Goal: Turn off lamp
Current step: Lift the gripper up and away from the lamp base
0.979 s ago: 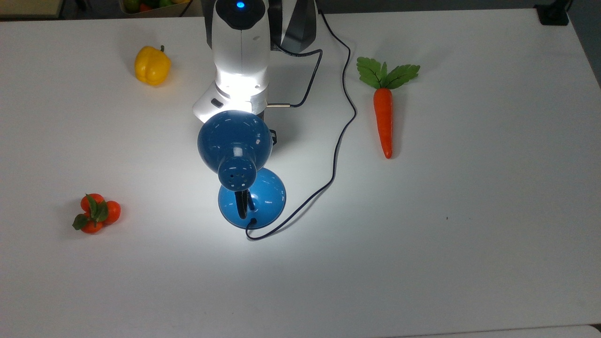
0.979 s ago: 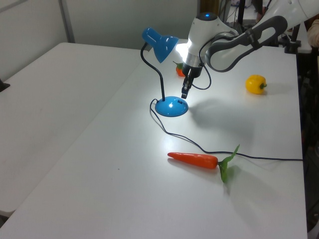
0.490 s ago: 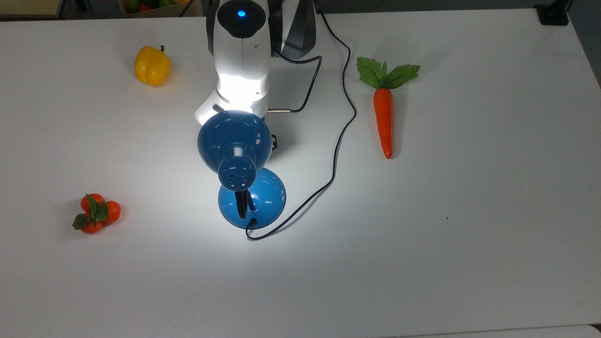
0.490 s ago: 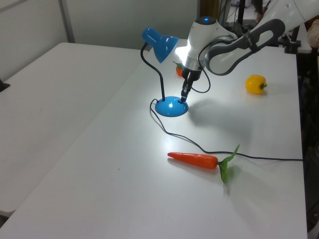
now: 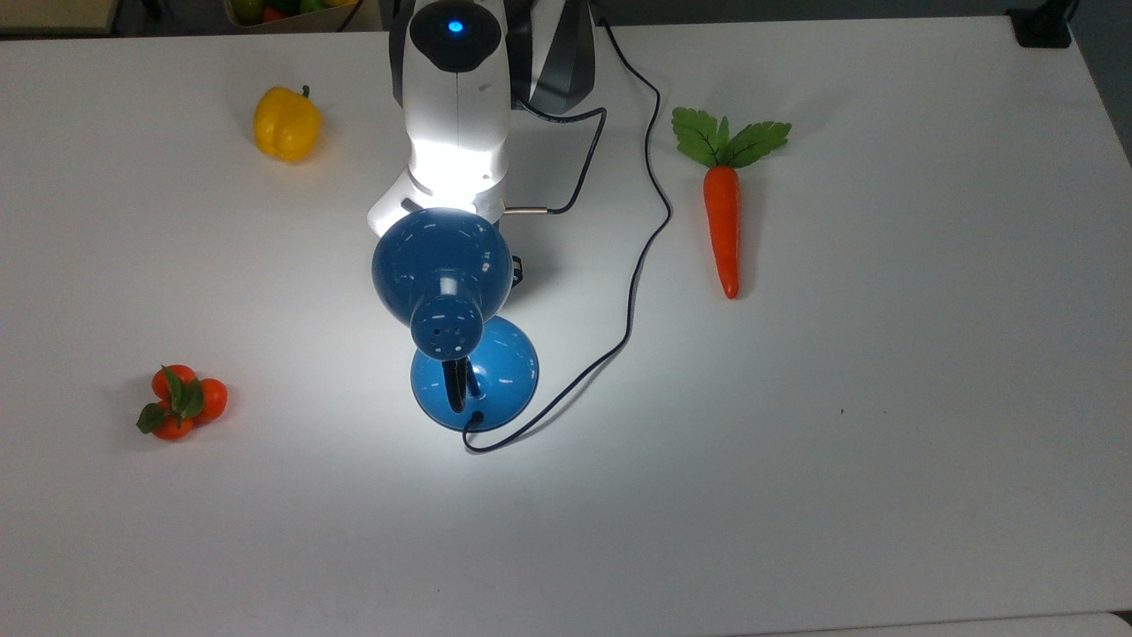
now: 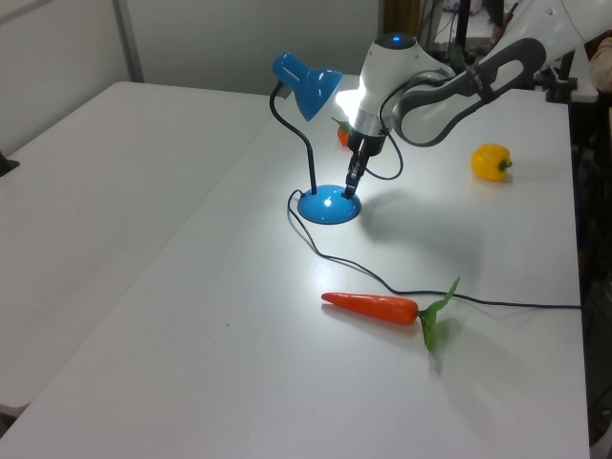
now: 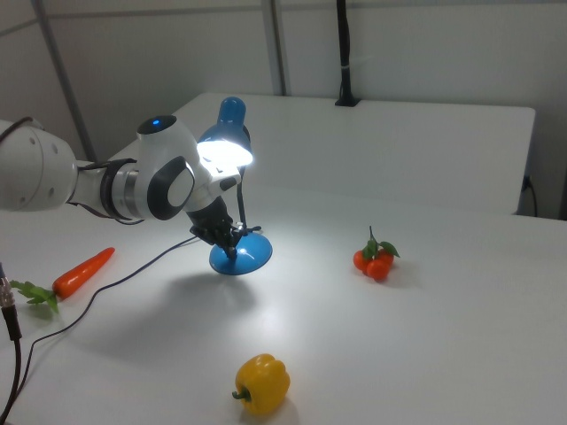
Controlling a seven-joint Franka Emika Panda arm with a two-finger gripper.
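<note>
Gripper (image 6: 350, 188) — fingertips down on the rim of the lamp (image 5: 442, 270)'s round blue base, under the lit dome shade; the fingers look drawn together, nothing held between them. Lamp — glossy blue, switched on, standing near the middle of the white table (image 5: 884, 442); in the top view its base sits at 6 o'clock from the shade. Black cord (image 5: 637, 265) — trails from the base toward 1 o'clock. Carrot (image 5: 723, 212) — at 3 o'clock of the lamp, well apart. Yellow pepper (image 5: 286, 123) — at 10 o'clock. Tomato cluster (image 5: 181, 401) — at 8 o'clock.
</note>
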